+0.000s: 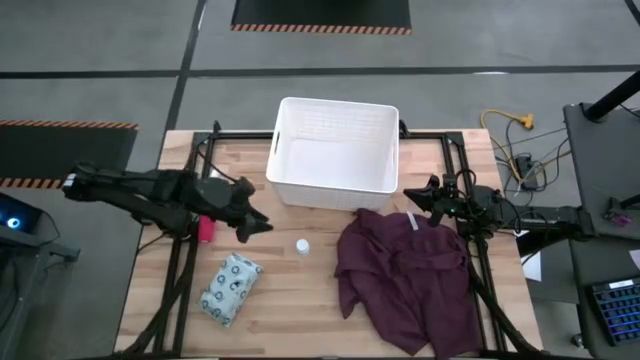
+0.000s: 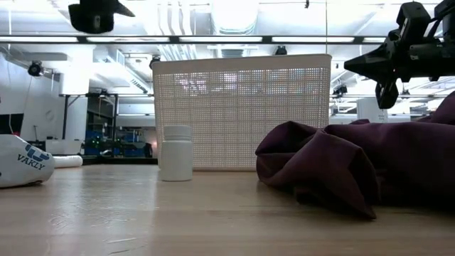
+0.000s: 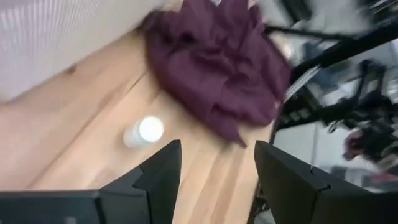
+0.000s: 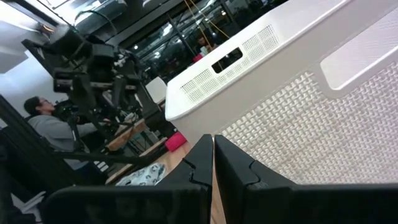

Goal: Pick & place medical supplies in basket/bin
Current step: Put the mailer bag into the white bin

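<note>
The white slotted basket (image 1: 335,155) stands at the table's far middle. A tiny white bottle (image 1: 302,245) stands upright on the wood near it, also in the low view (image 2: 176,153) and the left wrist view (image 3: 144,132). The pale teal dotted packet (image 1: 231,288) lies flat near the left front. The pink-red piece (image 1: 206,230) lies beside the left arm. A small white piece (image 1: 412,221) rests on the maroon cloth. My left gripper (image 1: 255,222) hovers open between the pink piece and the bottle (image 3: 217,165). My right gripper (image 1: 410,195) hangs shut above the cloth's far edge (image 4: 213,155).
The large maroon cloth (image 1: 405,275) lies crumpled over the table's right half, reaching close to the basket's near right corner. Bare wood shows between the bottle and the packet. A person (image 4: 43,124) sits beyond the table's left side.
</note>
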Motion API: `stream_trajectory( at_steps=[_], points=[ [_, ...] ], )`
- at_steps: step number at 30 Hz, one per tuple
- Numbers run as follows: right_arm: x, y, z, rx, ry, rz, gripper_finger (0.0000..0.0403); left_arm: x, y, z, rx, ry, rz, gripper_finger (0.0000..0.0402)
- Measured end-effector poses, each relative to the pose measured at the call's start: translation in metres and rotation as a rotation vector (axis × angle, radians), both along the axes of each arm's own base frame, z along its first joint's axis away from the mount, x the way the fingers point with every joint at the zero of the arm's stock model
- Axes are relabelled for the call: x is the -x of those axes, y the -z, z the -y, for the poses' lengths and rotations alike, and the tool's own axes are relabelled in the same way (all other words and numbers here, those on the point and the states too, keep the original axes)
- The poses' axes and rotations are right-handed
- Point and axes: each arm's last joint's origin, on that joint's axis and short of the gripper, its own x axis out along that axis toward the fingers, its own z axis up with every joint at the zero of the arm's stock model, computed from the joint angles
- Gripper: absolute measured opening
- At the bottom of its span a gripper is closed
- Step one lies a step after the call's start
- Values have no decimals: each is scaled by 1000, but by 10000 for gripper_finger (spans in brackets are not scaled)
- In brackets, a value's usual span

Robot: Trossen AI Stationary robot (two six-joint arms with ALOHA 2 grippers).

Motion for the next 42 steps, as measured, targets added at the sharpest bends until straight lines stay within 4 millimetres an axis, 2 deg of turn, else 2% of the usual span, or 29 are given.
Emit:
stream_trajectory(
  at_steps=[3, 8, 11, 17, 25, 32, 42],
  points=[
    [0, 0, 0, 0, 0, -1, 9, -15, -4, 11, 8, 7, -146, 187],
    [0, 0, 0, 0, 0, -1, 9, -36, 1, 37, 62, -5, -403, 187],
    [0, 0, 0, 0, 0, -2, 9, -48, 14, 55, 122, -31, -568, 187],
    [0, 1, 0, -2, 0, -15, 9, -67, 43, 92, 184, -93, -731, 187],
    [0, 2, 0, 45, 3, -38, 9, -63, 83, 131, 198, -184, -927, 187],
    [0, 2, 0, 44, 3, -37, 9, -56, 105, 143, 167, -265, -999, 187],
    [0, 2, 0, 44, 3, -37, 9, -47, 135, 138, 142, -319, -1040, 187]
  ],
)
